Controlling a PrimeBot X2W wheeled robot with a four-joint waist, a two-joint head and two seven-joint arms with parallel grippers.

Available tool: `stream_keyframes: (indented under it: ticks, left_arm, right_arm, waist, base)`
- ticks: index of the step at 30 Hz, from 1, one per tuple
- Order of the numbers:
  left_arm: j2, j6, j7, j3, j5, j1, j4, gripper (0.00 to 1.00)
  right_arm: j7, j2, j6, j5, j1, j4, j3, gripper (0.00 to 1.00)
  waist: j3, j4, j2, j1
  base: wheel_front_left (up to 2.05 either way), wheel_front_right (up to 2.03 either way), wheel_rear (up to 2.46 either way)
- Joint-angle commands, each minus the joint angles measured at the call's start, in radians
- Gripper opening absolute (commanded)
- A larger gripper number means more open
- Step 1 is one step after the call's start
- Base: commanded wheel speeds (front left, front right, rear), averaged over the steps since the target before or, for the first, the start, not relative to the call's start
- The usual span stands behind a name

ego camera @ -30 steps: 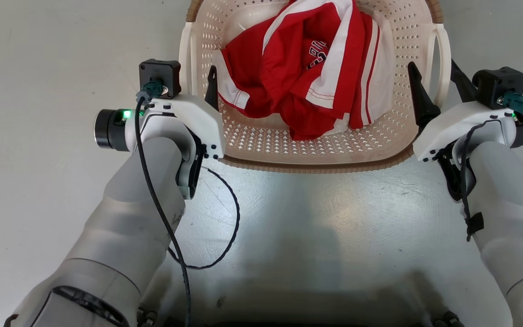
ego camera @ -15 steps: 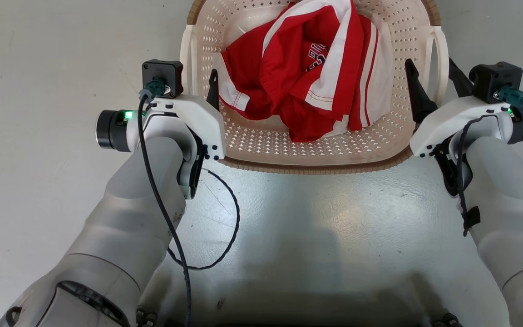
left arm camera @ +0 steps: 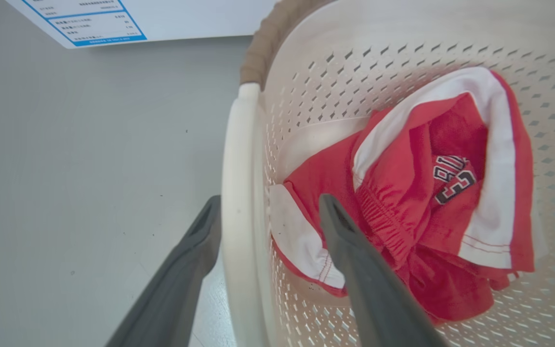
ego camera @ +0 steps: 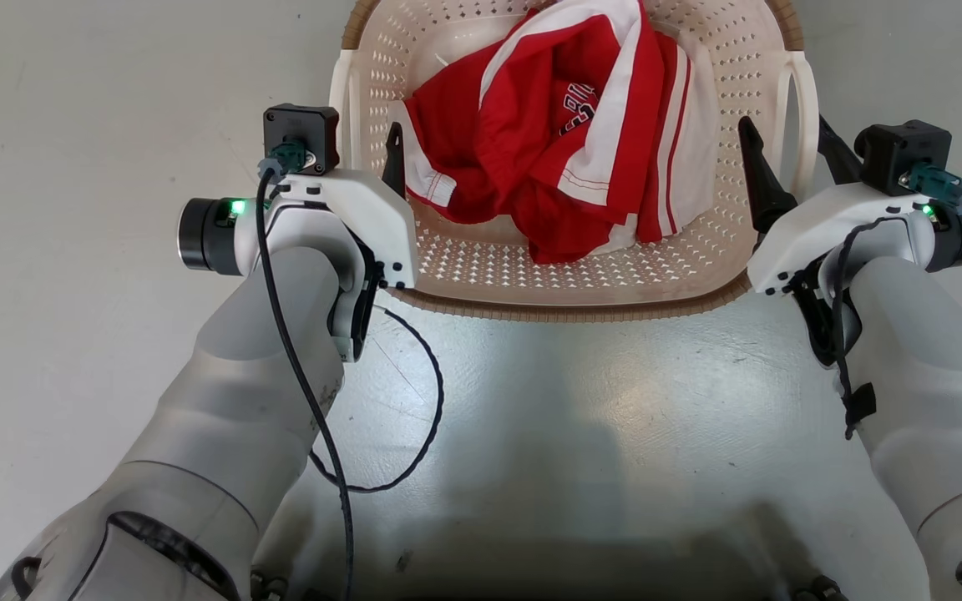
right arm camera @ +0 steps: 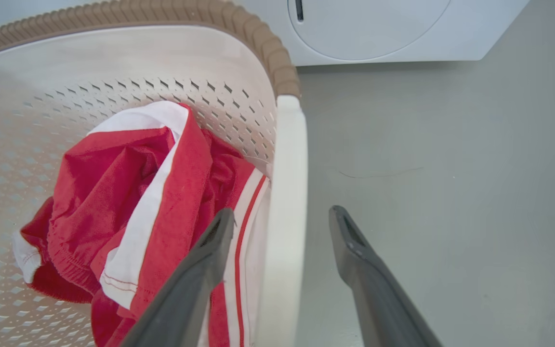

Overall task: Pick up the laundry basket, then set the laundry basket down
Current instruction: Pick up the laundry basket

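The cream perforated laundry basket with its brown woven rim sits on the grey floor ahead of me, holding a crumpled red and white garment. My left gripper is open, one finger inside the basket and one outside, straddling the white left handle without closing on it. My right gripper is also open and straddles the white right handle in the same way, with the inner finger next to the garment.
A white washing machine front stands beyond the basket. A white panel with a blue-framed label is at the far left. A black cable loops from my left forearm. Bare grey floor lies on both sides.
Both grippers have crept a little further forward along the handles, the right one also slightly inward. The basket has stayed put and both grippers remain open.
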Motion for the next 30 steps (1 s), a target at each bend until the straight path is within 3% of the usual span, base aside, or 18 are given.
stream_keyframes:
  ticks: [1,16,17,18,19,20,30]
  left_arm:
    - [0.022,0.013,-0.006,0.007,-0.006,0.002,0.001,1.00]
    - [0.022,0.017,-0.006,-0.018,-0.025,-0.008,0.016,1.00]
    - [0.022,0.017,-0.006,-0.020,-0.024,-0.009,0.018,0.98]
    - [0.022,0.016,-0.006,-0.023,-0.024,-0.010,0.021,0.86]
    - [0.022,0.016,-0.006,-0.027,-0.024,-0.011,0.024,0.35]
    - [0.022,0.012,-0.006,-0.033,-0.022,-0.011,0.027,0.00]
    - [0.022,0.009,-0.002,-0.082,-0.072,0.023,0.031,0.00]
  right_arm:
    - [-0.011,0.022,0.006,-0.003,0.033,0.002,0.015,1.00]
    - [-0.011,0.023,0.006,0.000,0.028,0.011,0.022,1.00]
    - [-0.011,0.022,0.006,0.000,0.027,0.010,0.023,1.00]
    - [-0.011,0.022,0.006,-0.001,0.027,0.009,0.023,1.00]
    - [-0.011,0.022,0.006,-0.004,0.027,0.007,0.027,0.46]
    - [-0.011,0.022,0.006,-0.006,0.028,0.001,0.033,0.00]
    - [-0.011,0.017,0.006,-0.026,0.044,0.041,0.073,0.00]
  waist:
    - [0.001,-0.002,0.0000,0.0000]
    - [0.005,-0.005,0.0000,0.0000]
    - [0.006,-0.006,0.0000,0.0000]
    - [0.006,-0.007,0.0000,0.0000]
    - [0.007,-0.007,0.0000,0.0000]
    - [0.007,-0.007,0.0000,0.0000]
    - [-0.039,0.000,0.0000,0.0000]
  base:
    - [0.00,0.00,0.00]
    - [0.00,0.00,0.00]
    - [0.00,0.00,0.00]
    - [0.00,0.00,0.00]
    - [0.00,0.00,0.00]
    - [0.00,0.00,0.00]
    - [0.00,0.00,0.00]
